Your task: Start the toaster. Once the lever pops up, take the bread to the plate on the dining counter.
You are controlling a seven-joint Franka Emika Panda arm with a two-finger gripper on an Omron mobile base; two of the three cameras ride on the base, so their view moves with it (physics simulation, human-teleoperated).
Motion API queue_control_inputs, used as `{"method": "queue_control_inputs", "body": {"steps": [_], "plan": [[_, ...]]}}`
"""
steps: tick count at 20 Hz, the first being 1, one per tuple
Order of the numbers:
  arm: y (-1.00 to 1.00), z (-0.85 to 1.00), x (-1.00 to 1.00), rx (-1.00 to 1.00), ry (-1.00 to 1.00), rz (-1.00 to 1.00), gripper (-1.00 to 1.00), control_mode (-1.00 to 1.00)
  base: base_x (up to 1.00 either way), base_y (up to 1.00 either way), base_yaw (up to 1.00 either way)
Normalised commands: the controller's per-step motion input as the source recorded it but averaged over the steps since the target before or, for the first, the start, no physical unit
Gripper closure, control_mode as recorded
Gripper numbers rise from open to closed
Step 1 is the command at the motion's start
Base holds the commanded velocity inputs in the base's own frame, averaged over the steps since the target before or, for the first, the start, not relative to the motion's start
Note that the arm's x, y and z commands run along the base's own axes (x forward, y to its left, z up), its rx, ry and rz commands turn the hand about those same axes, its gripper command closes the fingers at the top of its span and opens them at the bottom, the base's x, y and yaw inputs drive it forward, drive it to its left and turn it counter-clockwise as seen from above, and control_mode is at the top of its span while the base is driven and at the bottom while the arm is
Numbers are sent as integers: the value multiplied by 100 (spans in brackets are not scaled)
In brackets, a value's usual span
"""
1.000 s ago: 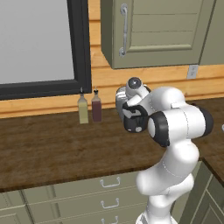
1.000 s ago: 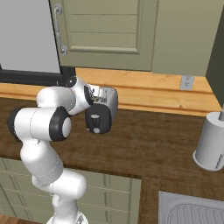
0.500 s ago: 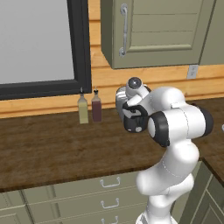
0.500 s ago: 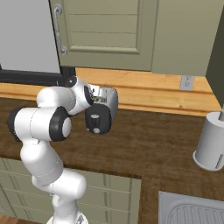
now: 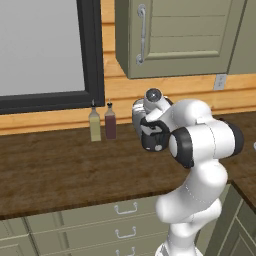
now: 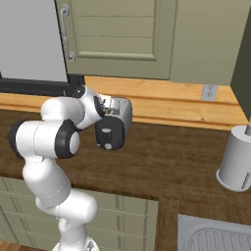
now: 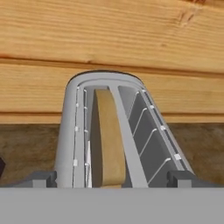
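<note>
Hand view: gripper [image 7: 111,181] spread wide, empty, above toaster [image 7: 109,131], bread [image 7: 108,140] slotted.

— Where's the toaster [image 6: 115,123]?
— Middle of the right base view, upright on the wood counter, black end panel facing out.
— And the bread [image 7: 107,140]?
— Brown slice standing in the left slot, hand view centre.

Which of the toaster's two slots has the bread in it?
The left slot in the hand view: the bread stands in it, while the toaster's right slot shows only wire guides.
</note>
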Motion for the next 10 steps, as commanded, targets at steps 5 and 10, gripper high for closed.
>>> {"method": "queue_control_inputs", "body": {"steps": [5, 10], "plan": [[9, 0, 0, 0, -2, -1, -100, -100, 0, 0, 0], [8, -2, 0, 0, 0, -1, -100, -100, 0, 0, 0]]}}
